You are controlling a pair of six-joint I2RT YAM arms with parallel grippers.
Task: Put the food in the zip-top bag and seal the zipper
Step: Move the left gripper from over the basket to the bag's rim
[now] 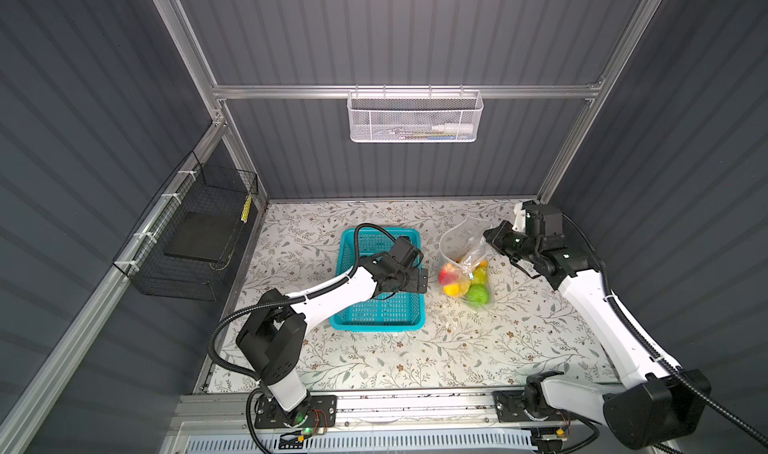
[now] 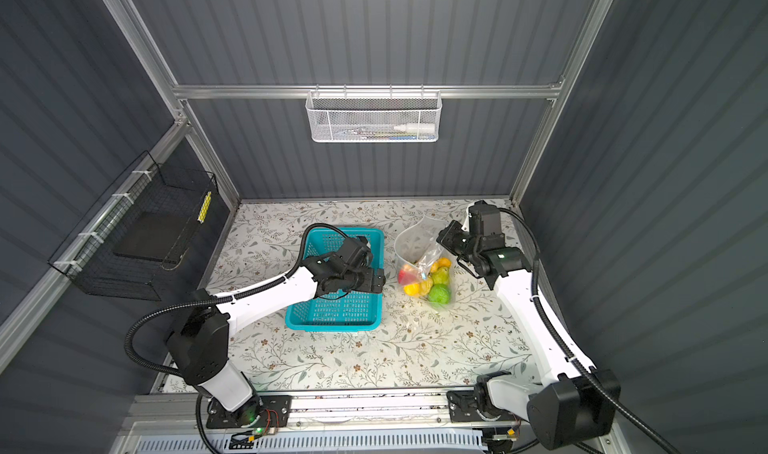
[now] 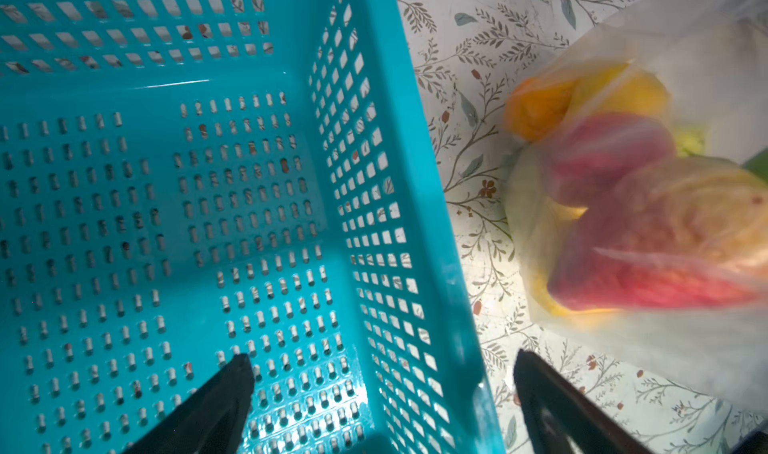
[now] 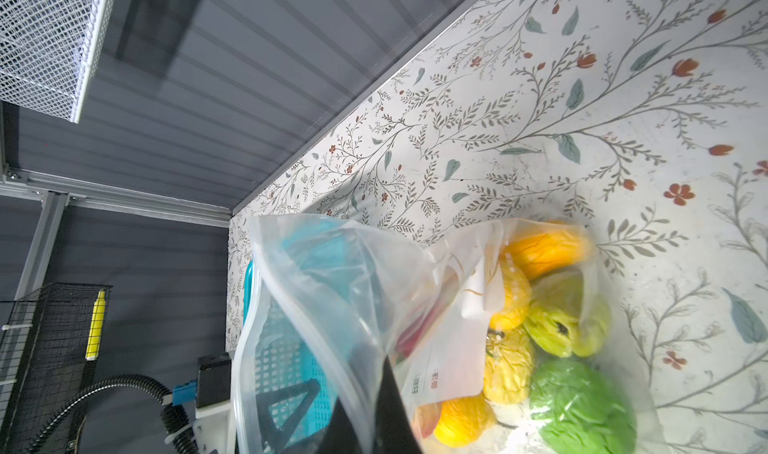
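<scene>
Zip-top bag [image 1: 459, 240]: clear plastic, crinkled, glossy. Basket [image 1: 376, 326]: teal plastic, perforated, smooth, shiny. Wall tray [image 1: 415, 119]: white metal mesh. Frame [image 1: 291, 92]: bare aluminium, matt.

**Two white-and-black arms**

The left arm [image 1: 332, 291] and right arm [image 1: 594, 302] share one build: glossy white shells between boxy black joint housings. A ribbed black cable [image 4: 120, 382] runs along each, fastened with white zip ties [image 1: 609, 297]. Black base plates [image 1: 326, 404] carry screws, and a green light [image 1: 300, 418] glows at the left one. The left gripper [image 1: 424, 281] is black, with flat tapered fingers [image 3: 216, 410].
</scene>
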